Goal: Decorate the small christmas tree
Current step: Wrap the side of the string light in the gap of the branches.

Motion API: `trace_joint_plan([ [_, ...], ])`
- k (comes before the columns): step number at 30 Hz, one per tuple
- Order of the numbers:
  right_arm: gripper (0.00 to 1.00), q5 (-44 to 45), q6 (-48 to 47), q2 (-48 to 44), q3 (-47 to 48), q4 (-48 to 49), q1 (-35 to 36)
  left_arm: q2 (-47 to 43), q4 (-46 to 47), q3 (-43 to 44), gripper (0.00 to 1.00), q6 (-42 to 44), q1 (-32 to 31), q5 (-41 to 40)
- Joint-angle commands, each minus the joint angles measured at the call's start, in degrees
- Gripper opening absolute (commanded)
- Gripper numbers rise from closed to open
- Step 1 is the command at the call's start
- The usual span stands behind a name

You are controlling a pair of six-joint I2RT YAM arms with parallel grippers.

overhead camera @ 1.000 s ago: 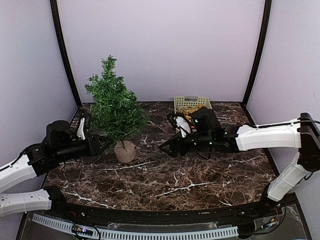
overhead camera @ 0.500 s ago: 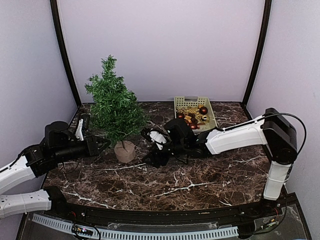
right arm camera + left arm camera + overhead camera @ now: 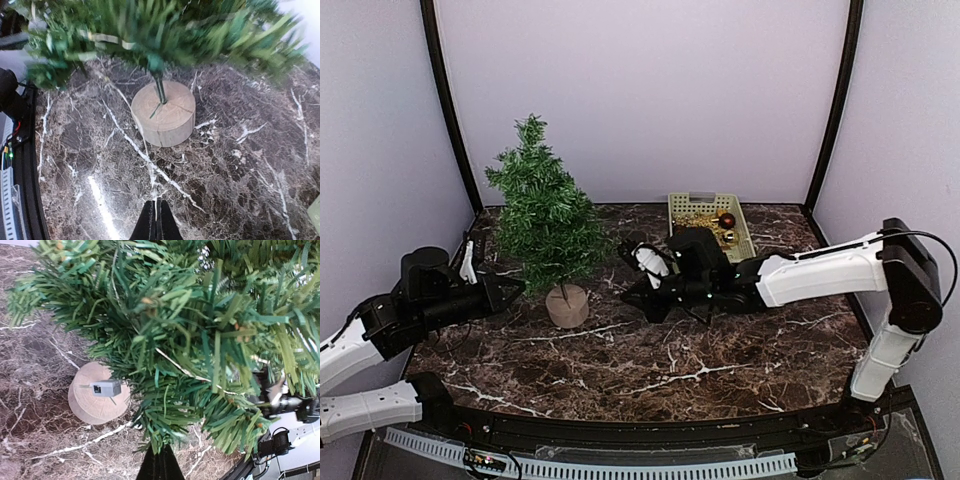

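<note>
Top external view: the small christmas tree (image 3: 545, 215) stands on the left half of the dark marbled desk (image 3: 720, 350), its thin trunk set in a round tan base (image 3: 567, 305), with its top leaning a little to the left of that base. The left arm reaches in low from the left, and the left fingers (image 3: 513, 288) are drawn together into a narrow tip just beside the lowest branches on the tree's left side. The right arm stretches across from the right, and the right fingers (image 3: 642, 297) are also pressed shut, low over the desk, to the right of the base and apart from it. At the back, right of the middle, sits a pale basket (image 3: 692, 202) with small ornaments in it, one of them a red bauble (image 3: 727, 220).

Left wrist view: green needle branches (image 3: 200, 340) fill most of the picture. The left fingers (image 3: 160, 466) show as one closed dark point at the bottom edge, right under the hanging branch tips; whether a needle is pinched I cannot tell. The base (image 3: 90, 405) lies to the left, carrying a small grey block (image 3: 106, 388).

Right wrist view: the right fingers (image 3: 157, 222) are closed flat against each other at the bottom. Ahead of them, well apart, stand the base (image 3: 164, 122) and the trunk (image 3: 160, 90), under blurred branches.
</note>
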Motion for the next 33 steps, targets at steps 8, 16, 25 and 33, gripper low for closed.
trace_joint_plan([
  [8,0.00,5.34,5.20,-16.15,1.78,-13.80,0.01,0.03,-5.02,2.40,0.00,2.95,2.82,-3.05],
  [16,0.00,3.99,4.60,-18.63,7.77,-19.54,0.47,1.98,-5.62,5.49,0.00,9.32,8.61,4.50],
  [25,0.00,3.12,5.41,-13.41,9.48,-20.04,2.82,4.61,-4.74,7.82,0.00,13.11,8.71,5.97],
  [33,0.00,15.72,9.22,-15.17,11.26,-18.58,4.13,4.81,-6.71,8.52,0.00,14.19,8.90,3.86],
])
